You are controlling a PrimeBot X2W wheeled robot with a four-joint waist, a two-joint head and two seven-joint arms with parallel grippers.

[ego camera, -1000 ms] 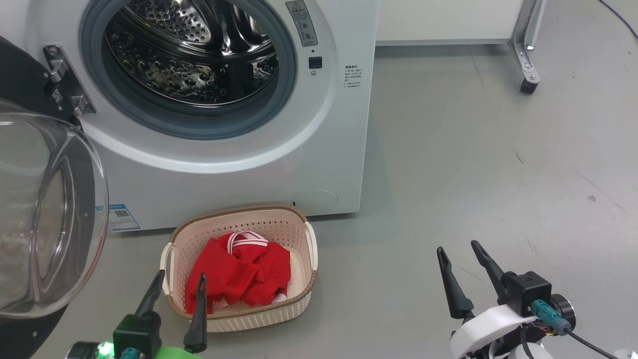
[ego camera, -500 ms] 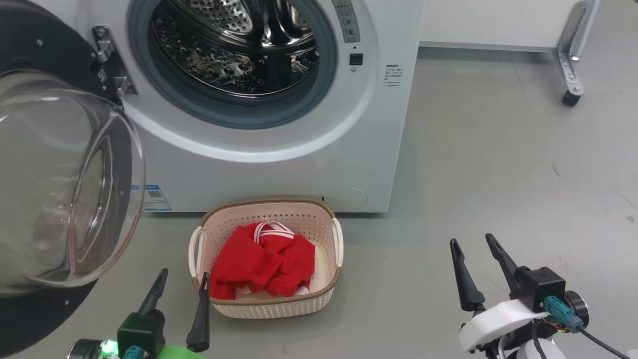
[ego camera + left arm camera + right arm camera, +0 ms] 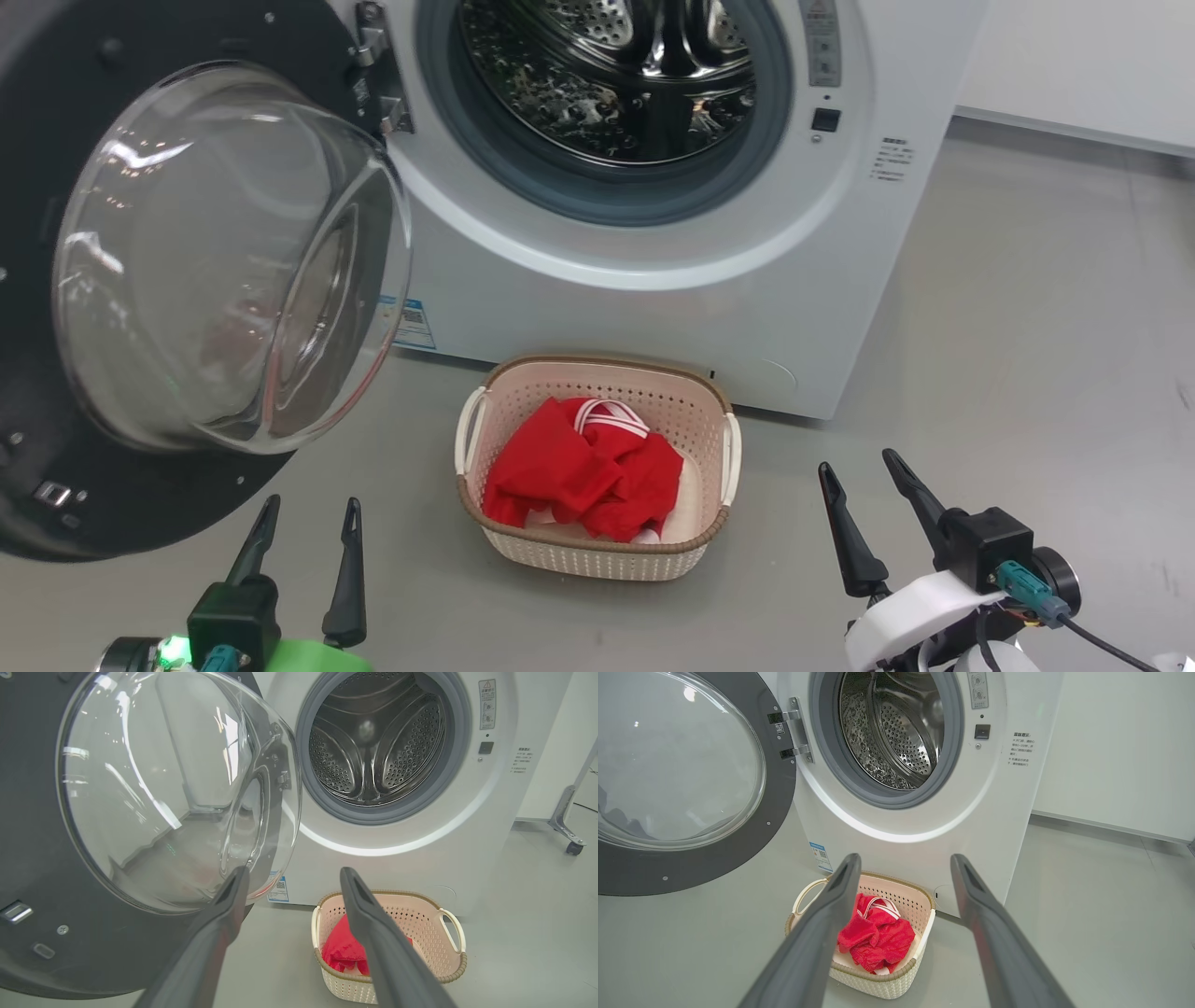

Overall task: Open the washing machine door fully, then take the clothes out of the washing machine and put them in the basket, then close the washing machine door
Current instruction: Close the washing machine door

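Down on the floor, the basket [image 3: 579, 560] just before the washing machine [image 3: 653, 308] holds the bunched red clothes [image 3: 579, 471]. The drum [image 3: 607, 84] shows perforated steel behind the wide-open door [image 3: 224, 261]. The left gripper [image 3: 313, 501] and right gripper [image 3: 856, 461] hover with fingers apart, holding nothing.

Washing machine door [image 3: 210, 271] partly off-frame left

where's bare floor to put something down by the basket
Widest bare floor: right of the basket, between the washing machine and the right tool. A narrow strip between the basket and the open washing machine door. Crowded: under that door, and inside the basket with the clothes.
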